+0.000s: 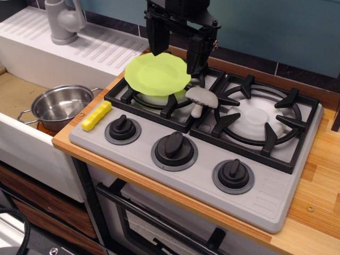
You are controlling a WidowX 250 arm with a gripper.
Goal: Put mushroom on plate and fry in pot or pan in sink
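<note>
The lime-green plate lies on the left burner grate, slightly tilted. Just right of it the grey-white mushroom rests on the grate between the two burners, off the plate. The yellow fry lies at the stove's front left corner, beside the left knob. The steel pot stands in the sink, with nothing showing inside it. My gripper hangs open over the plate's back rim, with nothing between its fingers. The left fingertip shows in front of the plate's back rim.
A grey tap stands on the ribbed white drainboard behind the sink. The right burner grate and three black knobs fill the rest of the stove. Wooden counter runs along the right side.
</note>
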